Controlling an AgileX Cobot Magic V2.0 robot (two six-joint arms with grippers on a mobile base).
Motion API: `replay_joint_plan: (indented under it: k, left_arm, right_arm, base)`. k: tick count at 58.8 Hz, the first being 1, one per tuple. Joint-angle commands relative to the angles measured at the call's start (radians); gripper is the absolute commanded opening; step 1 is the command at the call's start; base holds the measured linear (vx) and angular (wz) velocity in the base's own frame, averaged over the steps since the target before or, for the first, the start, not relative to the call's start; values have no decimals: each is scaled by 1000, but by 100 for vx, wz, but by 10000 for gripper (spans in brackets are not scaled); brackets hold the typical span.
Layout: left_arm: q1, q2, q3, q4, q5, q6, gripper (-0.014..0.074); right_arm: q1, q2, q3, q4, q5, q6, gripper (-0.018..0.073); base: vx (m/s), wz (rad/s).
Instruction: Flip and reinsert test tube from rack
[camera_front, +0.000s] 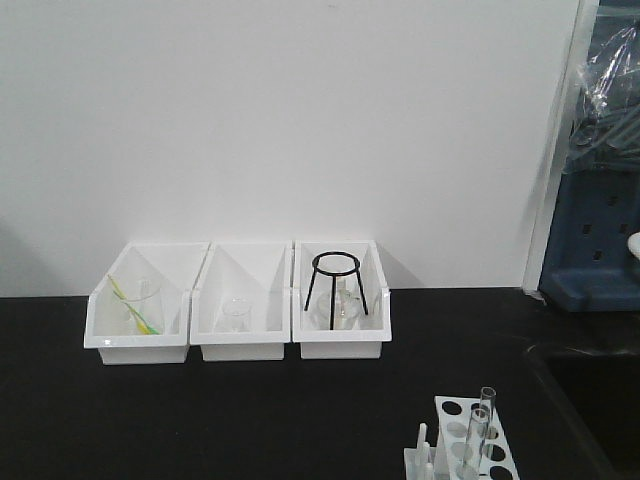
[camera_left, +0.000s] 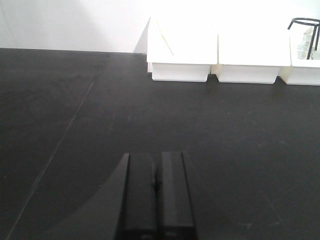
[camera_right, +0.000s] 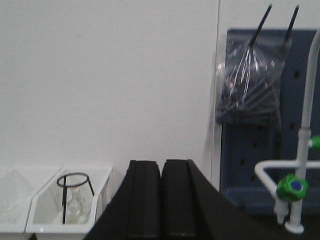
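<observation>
Left pincer (camera_left: 156, 159), pressed closed, hangs over the table (camera_left: 240, 145); right pincer (camera_right: 162, 165), also closed, faces the wall (camera_right: 100, 75).

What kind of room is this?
Most likely a science lab. A white test tube rack holds glass test tubes, a black tripod stand sits in a white bin, and a lab tap has green knobs.

The left end effector (camera_left: 157, 159) fills the bottom centre of its wrist view, black fingers pressed together (only a thin seam shows). The right end effector (camera_right: 162, 165), also bottom centre, is closed the same way.
</observation>
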Motion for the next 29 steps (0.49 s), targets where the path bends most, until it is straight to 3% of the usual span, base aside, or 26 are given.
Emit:
replay_joint_plan:
  k: [1,15,21,29]
  left_arm:
    - [-3,-11,2,-5,-85,0,-6]
    - [-3,-11,2,-5,-85,0,-6]
    - [-3,-11,2,-5,-85,0,-6]
    - [-3,-11,2,-5,-85,0,-6]
  right_arm:
    - [-5,93,-39,32,-64,7,-8]
    - [-5,181,-38,11,-68,-21,69]
    - [-5,181,-38,-4,-68,-21,172]
    - [-5,181,-38,-11,-67,-15,403]
  base:
    - [0,0]
    - [0,0]
    - [0,0]
    - [0,0]
